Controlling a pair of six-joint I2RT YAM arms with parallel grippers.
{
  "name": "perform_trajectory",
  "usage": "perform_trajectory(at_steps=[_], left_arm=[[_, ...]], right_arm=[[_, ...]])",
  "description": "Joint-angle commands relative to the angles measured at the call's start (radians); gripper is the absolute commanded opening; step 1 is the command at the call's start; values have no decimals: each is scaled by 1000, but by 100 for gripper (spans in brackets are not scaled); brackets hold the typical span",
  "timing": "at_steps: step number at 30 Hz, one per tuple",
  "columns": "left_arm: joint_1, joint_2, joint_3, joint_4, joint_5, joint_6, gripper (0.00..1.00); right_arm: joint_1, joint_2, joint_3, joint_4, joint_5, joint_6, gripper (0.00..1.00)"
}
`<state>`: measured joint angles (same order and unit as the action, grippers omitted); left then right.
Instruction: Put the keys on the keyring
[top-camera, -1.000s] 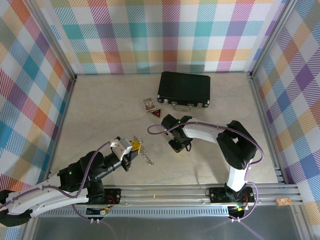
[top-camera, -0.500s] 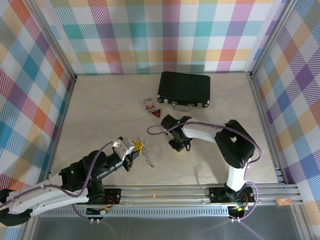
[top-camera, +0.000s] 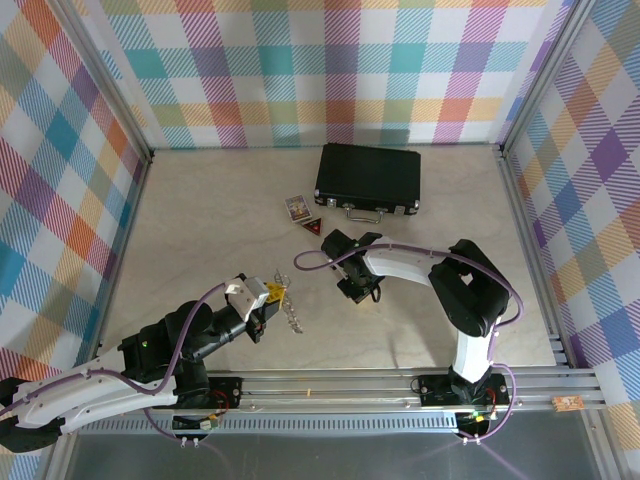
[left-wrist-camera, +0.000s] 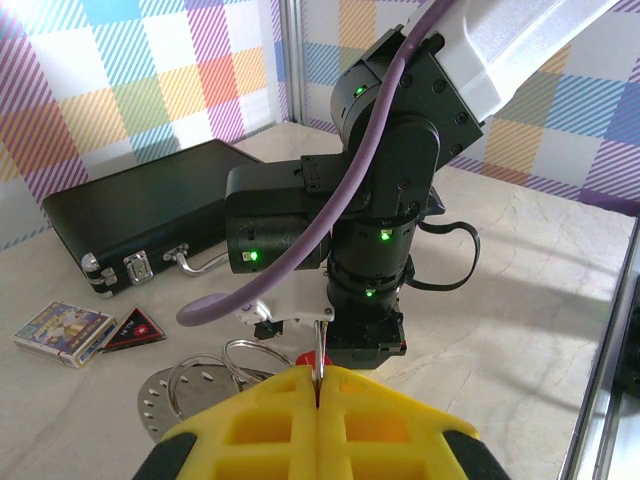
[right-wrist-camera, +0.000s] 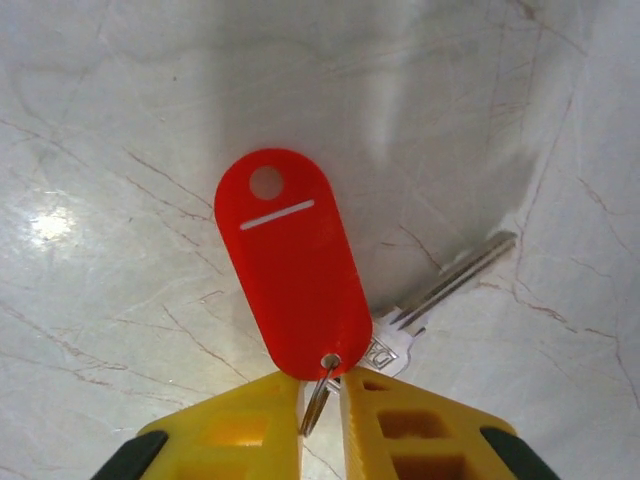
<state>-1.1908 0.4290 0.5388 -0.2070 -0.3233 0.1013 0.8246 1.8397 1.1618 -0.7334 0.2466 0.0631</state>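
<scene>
The key has a bright red oval tag (right-wrist-camera: 290, 270), a silver blade (right-wrist-camera: 455, 275) and a small split ring (right-wrist-camera: 316, 398), and it lies on the marble table. My right gripper (right-wrist-camera: 322, 385) points down over it, its yellow fingers closing on the upright split ring. From above, the right gripper (top-camera: 358, 292) is at mid-table. My left gripper (left-wrist-camera: 318, 372) is shut on a thin wire of the keyring, whose loops (left-wrist-camera: 225, 360) and perforated grey plate (left-wrist-camera: 160, 395) hang lower left. Seen from above, the keyring (top-camera: 287, 308) dangles beside the left gripper (top-camera: 270, 295), just left of the right gripper.
A black case (top-camera: 368, 178) lies at the back of the table. A small printed card (top-camera: 297, 207) and a dark red triangular tag (top-camera: 314, 226) lie in front of its left end. Checked walls enclose the table; a metal rail runs along the near edge.
The right gripper has shifted slightly left over the key. The left gripper has nudged a little, and the hanging keyring has swung slightly up and left.
</scene>
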Motion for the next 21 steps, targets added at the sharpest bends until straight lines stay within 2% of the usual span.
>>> perform_trajectory(at_steps=[1,8,21], left_arm=[[-2,-7,2,59,13,6,0],[-2,-2,0,63,17,4,0],[-2,-4,1,54,35,-1,0]], right_arm=[[5,-5,11,-5,5,-4,14],[5,-49,0,-15,-20,-6,10],[-58,-195,-136,82,-326,-25,0]])
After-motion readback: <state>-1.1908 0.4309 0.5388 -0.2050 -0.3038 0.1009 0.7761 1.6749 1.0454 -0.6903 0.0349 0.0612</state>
